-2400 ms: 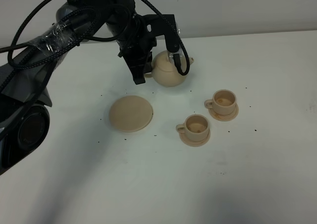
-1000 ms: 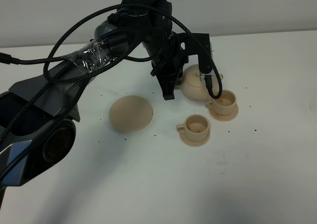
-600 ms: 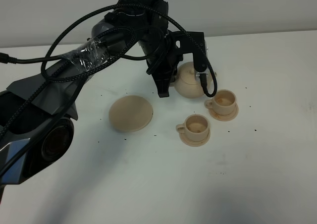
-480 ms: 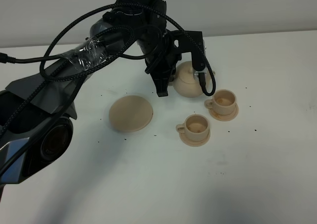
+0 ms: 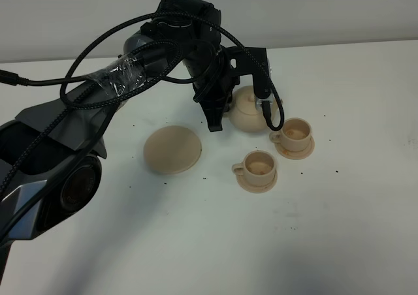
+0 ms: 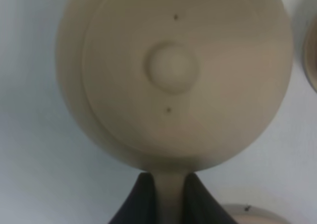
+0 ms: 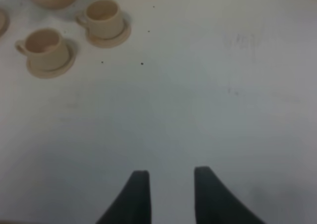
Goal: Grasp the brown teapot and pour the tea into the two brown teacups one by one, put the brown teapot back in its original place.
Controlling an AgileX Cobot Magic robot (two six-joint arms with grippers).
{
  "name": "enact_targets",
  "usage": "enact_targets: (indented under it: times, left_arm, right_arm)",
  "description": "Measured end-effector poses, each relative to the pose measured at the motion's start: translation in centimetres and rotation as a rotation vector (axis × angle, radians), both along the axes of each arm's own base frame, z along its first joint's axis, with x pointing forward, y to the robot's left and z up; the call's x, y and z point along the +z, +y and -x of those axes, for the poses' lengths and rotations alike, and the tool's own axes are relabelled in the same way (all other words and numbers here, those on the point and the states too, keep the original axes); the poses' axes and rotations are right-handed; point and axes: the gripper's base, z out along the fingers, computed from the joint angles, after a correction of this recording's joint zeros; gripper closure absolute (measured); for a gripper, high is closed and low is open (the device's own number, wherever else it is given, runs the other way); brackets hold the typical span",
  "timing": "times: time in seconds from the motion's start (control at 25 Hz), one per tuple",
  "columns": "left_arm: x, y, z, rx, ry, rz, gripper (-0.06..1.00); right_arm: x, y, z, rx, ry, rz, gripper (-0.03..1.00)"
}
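Squat tan knob-lidded teapot point(image 6: 173, 80), handle apparently clamped by left gripper point(image 6: 170, 187); right gripper point(image 7: 168, 179) jaws apart.

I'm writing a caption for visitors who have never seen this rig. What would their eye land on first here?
The big black left arm stretches in from the left of the high view, its left gripper clamped on the handle of the brown teapot. Just in front of the pot sit the two brown teacups on their saucers. To their left lies the bare round plate.
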Motion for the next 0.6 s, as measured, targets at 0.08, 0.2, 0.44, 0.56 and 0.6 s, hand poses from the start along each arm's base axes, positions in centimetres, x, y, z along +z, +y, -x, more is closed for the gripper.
enact_targets:
  times: [0.08,0.2,0.44,0.56,0.6]
  left_arm:
    - [-0.04,-0.02,-0.04,0.008,-0.002,0.004,0.82]
    - [-0.06,-0.16,-0.26,0.02,-0.024,0.021,0.82]
    - [0.06,-0.31,-0.59,0.02,-0.071,0.023,0.82]
    - [0.15,-0.5,-0.67,-0.001,-0.115,-0.014,0.82]
    - [0.19,-0.65,-0.67,-0.007,-0.127,-0.015,0.82]
  right_arm:
    - [0.0,0.0,0.0,0.0,0.0,0.0,0.73]
    - [0.0,0.0,0.0,0.0,0.0,0.0,0.73]
    - [0.0,0.0,0.0,0.0,0.0,0.0,0.73]
    - [0.0,0.0,0.0,0.0,0.0,0.0,0.73]
    - [0.0,0.0,0.0,0.0,0.0,0.0,0.73]
